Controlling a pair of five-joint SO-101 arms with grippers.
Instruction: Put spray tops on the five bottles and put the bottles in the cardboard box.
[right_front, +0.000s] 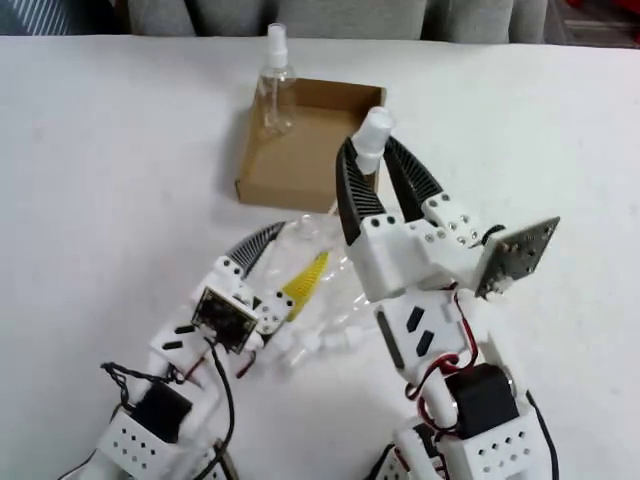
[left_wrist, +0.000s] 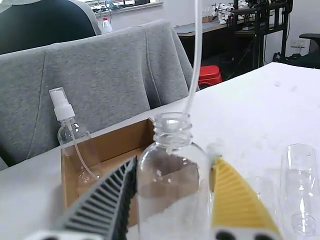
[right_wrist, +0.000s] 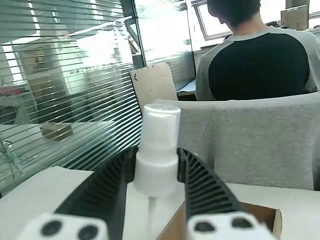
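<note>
Two claws are at work over the white bench (right_front: 120, 150); the left claw (right_front: 295, 250), one finger black and one yellow, is closed around the open bottle (left_wrist: 172, 170), which stands upright between its fingers with a bare neck; the right claw (right_front: 370, 145), raised higher and just beyond it, pinches a white spray top (right_wrist: 156, 145) between its two black fingers; from that top a thin tube (left_wrist: 194, 65) hangs down, and its lower end sits at the open bottle's neck, seemingly just inside; the cardboard box (right_front: 310, 160) lies behind both claws, and from above we see the right claw and the spray top cover the box's near right corner; a capped bottle (right_front: 273, 95) stands upright in the far left corner of the box, its spray top already on; loose bottles (right_front: 325, 340), clear and without tops, lie on the bench between the two arms, just beside the left claw, with a few small white pieces among them that we cannot make out; grey chairs (left_wrist: 100, 75) stand along the far edge of the bench, behind the box.
</note>
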